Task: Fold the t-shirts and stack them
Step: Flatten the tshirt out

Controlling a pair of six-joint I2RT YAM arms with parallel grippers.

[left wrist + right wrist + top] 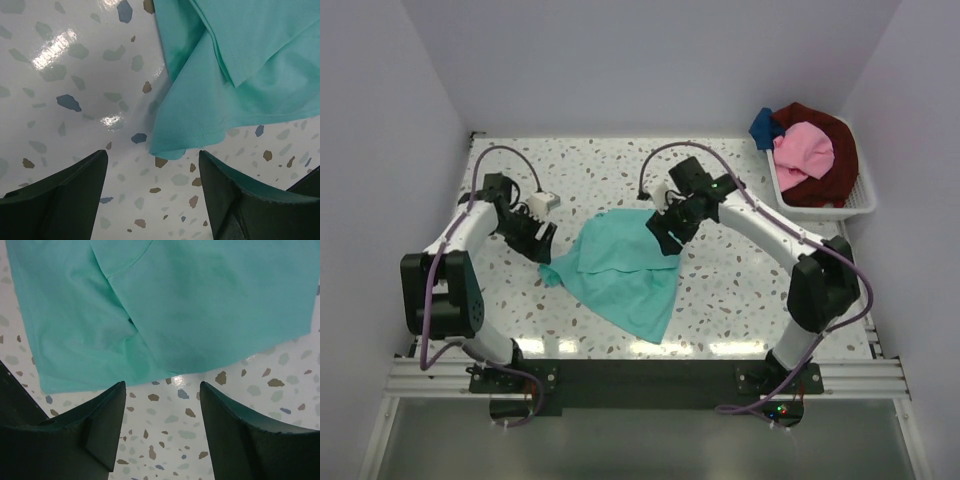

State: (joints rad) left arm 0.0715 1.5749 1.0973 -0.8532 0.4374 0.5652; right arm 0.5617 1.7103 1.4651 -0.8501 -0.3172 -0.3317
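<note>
A teal-green t-shirt (625, 270) lies partly folded on the speckled table, between the two arms. My left gripper (542, 243) hangs open just left of the shirt's left corner (167, 145), nothing between its fingers (75, 195). My right gripper (665, 232) hovers open over the shirt's far right edge (200, 360), with only bare table between its fingers (230, 425). Pink (804, 150), dark red (835, 165) and blue (763, 127) t-shirts are piled in the white basket (860, 205) at the back right.
White walls close the table on the left, back and right. The basket stands against the right wall. Purple cables loop over both arms (510, 155). A black rail (640, 372) runs along the near edge.
</note>
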